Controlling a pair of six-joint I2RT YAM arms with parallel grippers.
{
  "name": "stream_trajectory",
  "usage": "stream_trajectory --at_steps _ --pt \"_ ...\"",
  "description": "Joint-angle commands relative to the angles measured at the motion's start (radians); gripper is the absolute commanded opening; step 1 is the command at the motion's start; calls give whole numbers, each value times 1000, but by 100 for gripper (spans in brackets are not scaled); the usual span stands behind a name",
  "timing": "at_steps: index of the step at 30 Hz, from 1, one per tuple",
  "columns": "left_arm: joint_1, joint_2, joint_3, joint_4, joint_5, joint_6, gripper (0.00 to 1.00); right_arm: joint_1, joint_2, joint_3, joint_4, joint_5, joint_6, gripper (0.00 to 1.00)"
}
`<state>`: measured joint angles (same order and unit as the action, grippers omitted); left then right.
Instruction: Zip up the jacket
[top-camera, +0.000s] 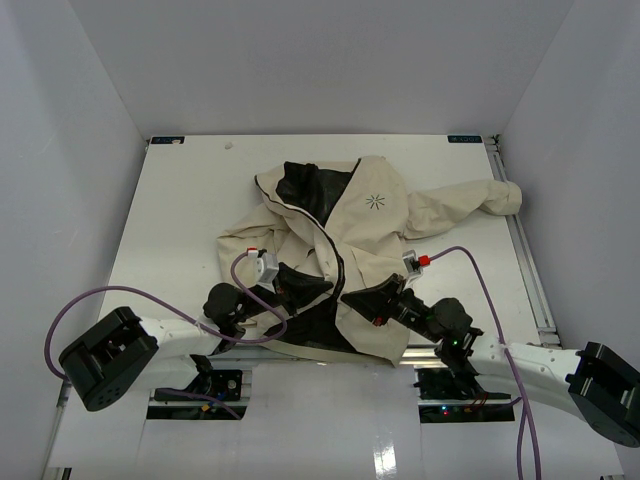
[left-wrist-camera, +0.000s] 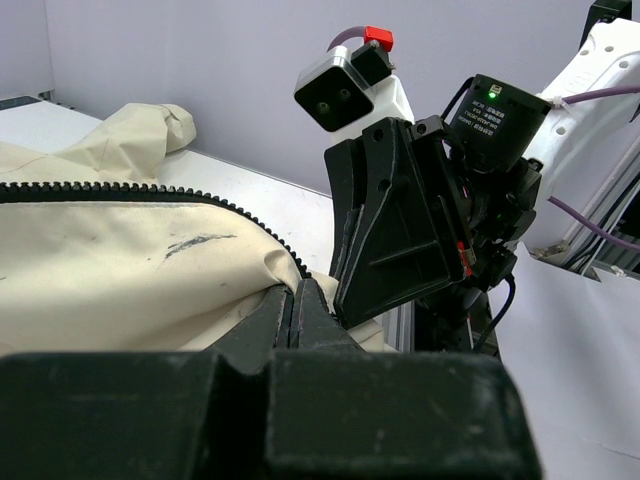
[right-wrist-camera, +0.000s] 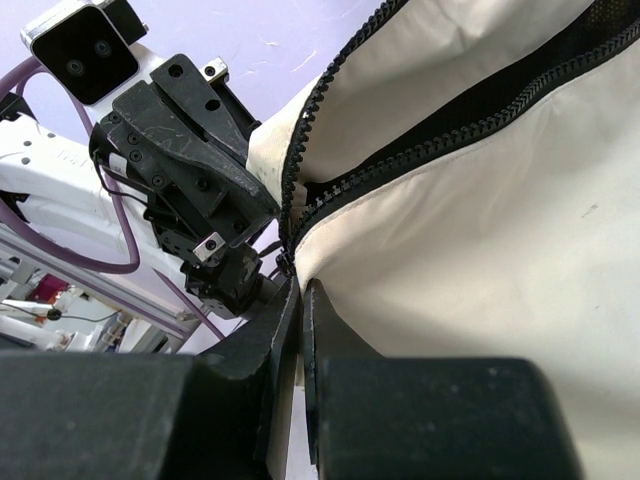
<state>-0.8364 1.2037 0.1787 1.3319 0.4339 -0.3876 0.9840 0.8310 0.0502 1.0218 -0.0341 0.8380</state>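
I found the cream jacket (top-camera: 375, 235) crumpled in the middle of the bench (top-camera: 180, 220), with its hem toward the near edge and one sleeve reaching for the right edge. Its front lay open on black lining (top-camera: 310, 190), with a starburst logo (top-camera: 377, 201) on the chest. My left fingers (left-wrist-camera: 272, 318) and right fingers (right-wrist-camera: 322, 320) were each clenched on the hem beside the unjoined dark zipper (right-wrist-camera: 330, 190).

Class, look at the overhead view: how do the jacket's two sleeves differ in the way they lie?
The right sleeve stretches out flat toward the far right corner of the table; the left sleeve is bunched up against the body of the jacket. The right sleeve's cuff shows plainly at its end; the left sleeve's cuff cannot be made out. Both are the same cream fabric.
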Motion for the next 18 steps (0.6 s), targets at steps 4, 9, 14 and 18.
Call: stream_trajectory --at_steps 4,9,14,18 --pt "-15 6 29 488 32 28 0 6 -25 -4 47 69 23 8" --pt "-18 8 28 489 40 35 0 5 -50 -25 43 111 49 8" --pt "-23 20 37 487 45 42 0 5 -70 -36 41 125 55 8" --pt "-28 32 44 488 48 43 0 5 -81 -42 37 131 59 8"
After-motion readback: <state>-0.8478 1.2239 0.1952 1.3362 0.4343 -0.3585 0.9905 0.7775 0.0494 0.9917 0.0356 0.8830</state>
